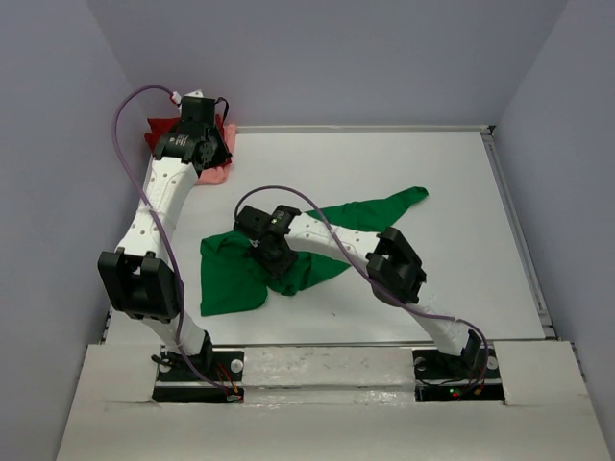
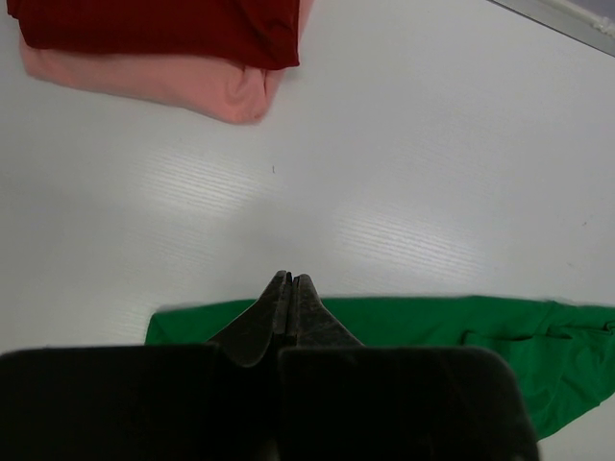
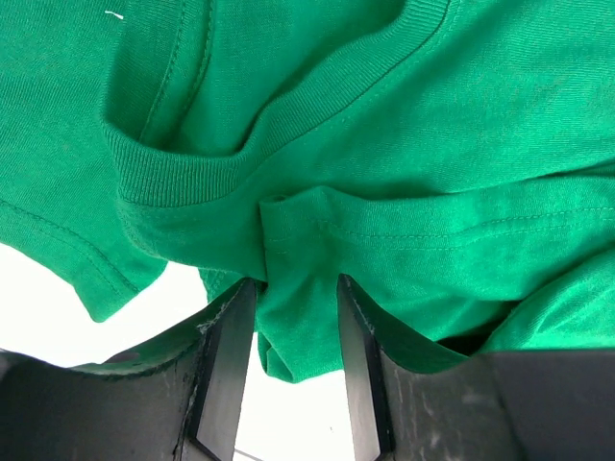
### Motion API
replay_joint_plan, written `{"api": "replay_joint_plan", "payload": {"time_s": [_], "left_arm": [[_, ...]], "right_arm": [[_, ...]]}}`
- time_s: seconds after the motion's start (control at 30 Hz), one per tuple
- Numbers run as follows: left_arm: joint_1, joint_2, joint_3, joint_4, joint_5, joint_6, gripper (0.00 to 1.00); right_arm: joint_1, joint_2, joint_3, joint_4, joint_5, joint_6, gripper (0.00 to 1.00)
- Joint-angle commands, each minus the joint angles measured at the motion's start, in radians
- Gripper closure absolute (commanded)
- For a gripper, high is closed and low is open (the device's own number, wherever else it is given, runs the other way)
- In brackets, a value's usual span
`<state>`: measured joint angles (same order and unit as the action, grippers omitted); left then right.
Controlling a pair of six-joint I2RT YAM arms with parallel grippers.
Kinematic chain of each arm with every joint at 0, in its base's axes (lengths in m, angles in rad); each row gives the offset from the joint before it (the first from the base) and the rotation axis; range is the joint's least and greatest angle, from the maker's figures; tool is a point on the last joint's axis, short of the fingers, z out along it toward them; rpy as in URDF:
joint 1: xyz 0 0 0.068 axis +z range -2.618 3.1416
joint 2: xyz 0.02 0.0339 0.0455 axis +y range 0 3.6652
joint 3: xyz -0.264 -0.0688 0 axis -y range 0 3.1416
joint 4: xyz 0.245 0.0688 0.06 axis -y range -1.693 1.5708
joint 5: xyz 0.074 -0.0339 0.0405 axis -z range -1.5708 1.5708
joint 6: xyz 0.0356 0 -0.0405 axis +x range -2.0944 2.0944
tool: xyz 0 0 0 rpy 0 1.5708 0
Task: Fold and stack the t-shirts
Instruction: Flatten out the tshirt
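The green t-shirt (image 1: 229,277) lies crumpled across the middle of the table, one end stretching to the back right. My right gripper (image 1: 277,259) is down on its middle, open, with a hanging fold of the green cloth (image 3: 384,144) between its fingers (image 3: 223,355); white table shows beside the fold. The dark red t-shirt (image 1: 158,134) lies folded on the salmon pink t-shirt (image 1: 217,175) in the back left corner. My left gripper (image 1: 204,154) hovers above that stack, shut and empty. In the left wrist view the red (image 2: 154,29) and pink (image 2: 192,86) shirts sit at top left.
The white table (image 1: 442,279) has a raised rim along the right (image 1: 520,230) and back edges, with grey walls close on three sides. The left arm's cable loops above its forearm. A strip of the green shirt (image 2: 461,327) shows below the left fingertips.
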<state>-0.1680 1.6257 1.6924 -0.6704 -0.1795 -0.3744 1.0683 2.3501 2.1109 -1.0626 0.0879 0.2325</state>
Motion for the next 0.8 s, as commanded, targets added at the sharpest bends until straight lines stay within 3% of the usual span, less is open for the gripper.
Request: {"api": "replay_joint_plan", "payload": {"time_s": [0.0, 0.2, 0.3, 0.37, 0.4, 0.5, 0.67, 0.77], "left_arm": [[0.005, -0.020, -0.002, 0.015, 0.012, 0.022, 0.96], [0.010, -0.023, -0.002, 0.017, 0.021, 0.025, 0.96], [0.010, -0.029, -0.004, 0.015, 0.021, 0.023, 0.96], [0.010, -0.032, -0.002, 0.015, 0.021, 0.026, 0.96], [0.010, -0.035, -0.003, 0.017, 0.021, 0.025, 0.96], [0.012, -0.035, -0.005, 0.020, 0.021, 0.025, 0.96], [0.012, -0.041, -0.026, 0.026, 0.012, 0.020, 0.96], [0.015, -0.059, -0.034, 0.029, -0.015, 0.011, 0.96]], "right_arm": [[0.010, -0.045, -0.009, 0.019, -0.004, 0.010, 0.56], [0.010, -0.040, -0.003, 0.026, 0.003, 0.010, 0.56], [0.010, -0.032, -0.012, 0.027, 0.000, 0.014, 0.62], [0.010, -0.028, -0.022, 0.029, -0.005, 0.018, 0.71], [0.010, -0.029, -0.025, 0.035, -0.005, 0.024, 0.84], [0.010, -0.032, -0.037, 0.049, -0.010, 0.027, 1.00], [0.010, -0.049, -0.026, 0.050, 0.050, 0.030, 1.00], [0.001, -0.069, 0.009, 0.021, 0.229, 0.039, 1.00]]}}
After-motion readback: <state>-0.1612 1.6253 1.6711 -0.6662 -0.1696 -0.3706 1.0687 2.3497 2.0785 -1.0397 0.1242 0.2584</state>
